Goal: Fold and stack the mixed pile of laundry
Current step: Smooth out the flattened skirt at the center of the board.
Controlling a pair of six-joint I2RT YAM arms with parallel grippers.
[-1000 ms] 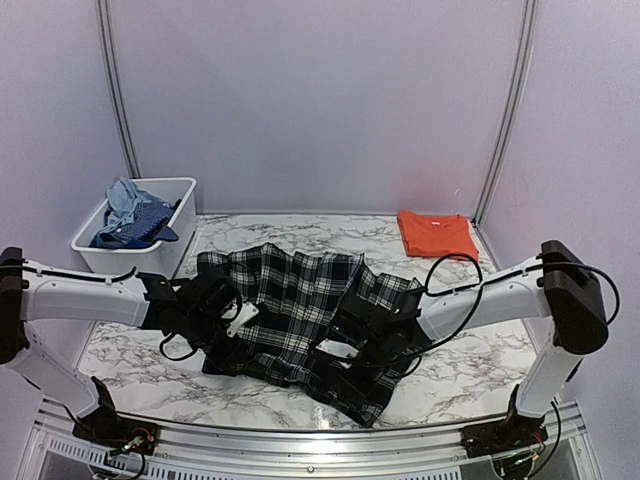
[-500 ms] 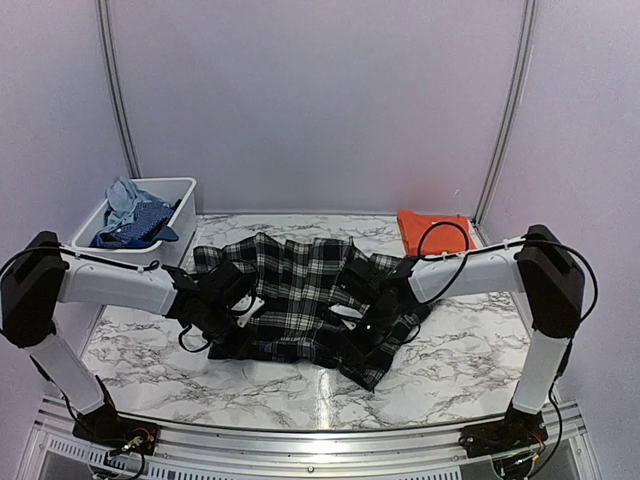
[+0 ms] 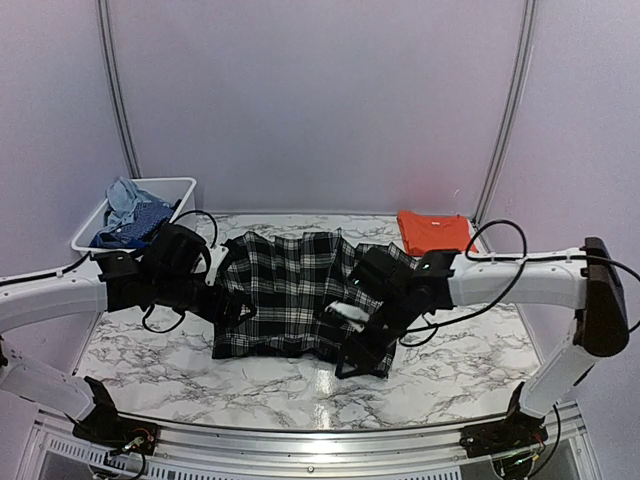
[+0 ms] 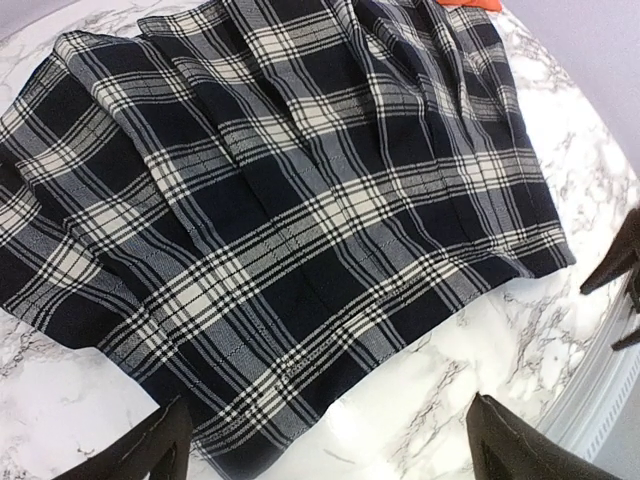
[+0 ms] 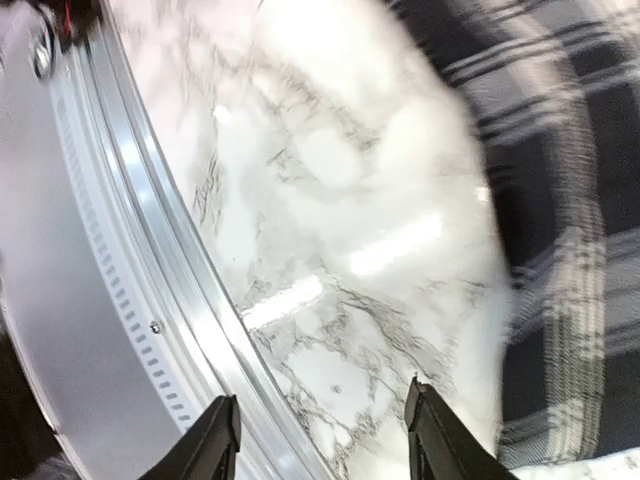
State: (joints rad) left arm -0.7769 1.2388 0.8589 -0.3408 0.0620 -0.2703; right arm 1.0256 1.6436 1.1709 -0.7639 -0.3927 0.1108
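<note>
- Since the left gripper (image 4: 328,425) and right gripper (image 5: 320,420) hang spread and empty, the plaid piece (image 3: 290,295) lies loose mid-table, seemingly half-folded.
- Next move, likely: regrip its 6 o'clock hem and fold toward 12 o'clock.

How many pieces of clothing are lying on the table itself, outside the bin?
2: the plaid cloth spread in the middle and the folded orange shirt at the far right. The bin at far left holds blue clothes; some may be hidden.
</note>
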